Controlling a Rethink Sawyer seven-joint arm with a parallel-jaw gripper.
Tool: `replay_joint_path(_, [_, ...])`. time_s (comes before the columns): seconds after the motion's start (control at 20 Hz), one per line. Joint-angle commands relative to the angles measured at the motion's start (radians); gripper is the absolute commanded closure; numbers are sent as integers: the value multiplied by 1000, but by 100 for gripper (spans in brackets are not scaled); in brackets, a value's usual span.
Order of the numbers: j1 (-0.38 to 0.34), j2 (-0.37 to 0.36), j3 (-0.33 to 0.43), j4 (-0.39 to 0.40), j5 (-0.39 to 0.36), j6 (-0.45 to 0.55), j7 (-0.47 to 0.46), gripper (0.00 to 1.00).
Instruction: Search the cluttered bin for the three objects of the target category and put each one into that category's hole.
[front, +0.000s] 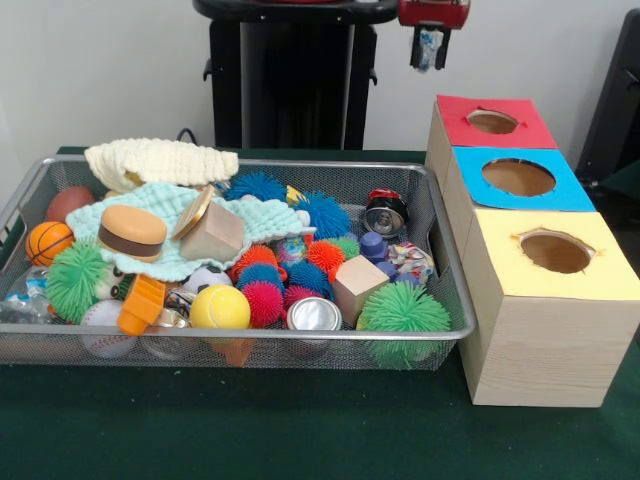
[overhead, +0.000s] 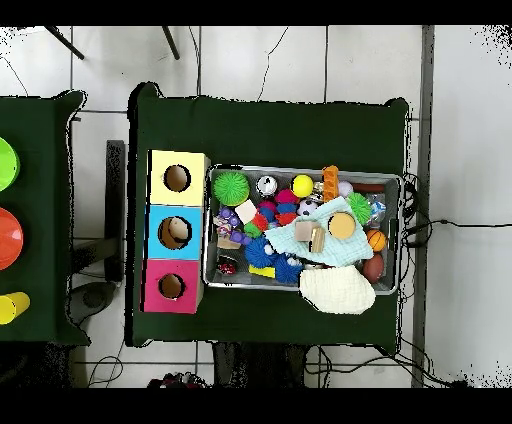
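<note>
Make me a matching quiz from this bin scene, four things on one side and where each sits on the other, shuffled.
Things:
1. toy burger
2. yellow tennis ball
3. cream knitted cloth
4. red-topped box

Places, as seen in the front view:
A. draped over the bin's far rim
B. outside the bin, farthest in the row of boxes
C. on the pale green cloth
D. near the bin's front wall, beside a silver can

Pairs: 1-C, 2-D, 3-A, 4-B
</note>
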Motion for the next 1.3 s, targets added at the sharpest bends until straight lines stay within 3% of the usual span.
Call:
replay_joint_path(0.05, [34, -19, -39, -110, 45, 15, 98, 100])
replay_joint_path(0.2, [58, -80, -61, -51, 68, 115, 106, 100])
replay_joint_path(0.5, [3, 57, 26, -2, 91, 25, 183, 100])
replay_joint_path(0.6, [-55, 152, 75, -22, 67, 43, 148, 100])
replay_joint_path(0.7, [-87, 179, 116, -32, 74, 76, 136, 100])
replay_joint_path(0.9, [-179, 98, 186, -70, 83, 290, 34, 100])
replay_joint_path(1.0, [-182, 61, 192, -101, 86, 346, 8, 100])
replay_joint_path(1.1, [-196, 60, 211, -120, 83, 333, 18, 100])
replay_joint_path(1.2, [-211, 106, 225, -152, 62, 289, 21, 100])
replay_joint_path(1.3, [-163, 142, 177, -207, 19, 208, 30, 100])
